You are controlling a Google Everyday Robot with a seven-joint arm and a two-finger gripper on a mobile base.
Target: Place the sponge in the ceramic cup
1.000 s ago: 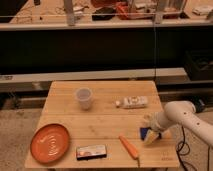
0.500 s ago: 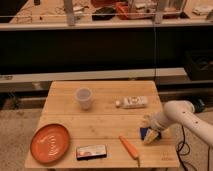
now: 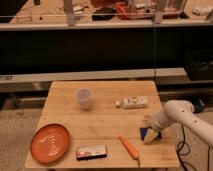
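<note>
The sponge (image 3: 146,134), a small dark blue block, lies on the wooden table (image 3: 105,120) near its right edge. My gripper (image 3: 151,129) comes in from the right on a white arm and sits right at the sponge, open, with its fingers on either side of the block. The sponge rests on the table. The ceramic cup (image 3: 84,98), whitish-grey and upright, stands at the table's back left of centre, well away from the gripper.
An orange plate (image 3: 50,143) lies at the front left. A flat packet (image 3: 91,151) and an orange carrot-shaped stick (image 3: 129,147) lie along the front edge. A white tube (image 3: 132,102) lies behind the sponge. Shelving runs behind the table.
</note>
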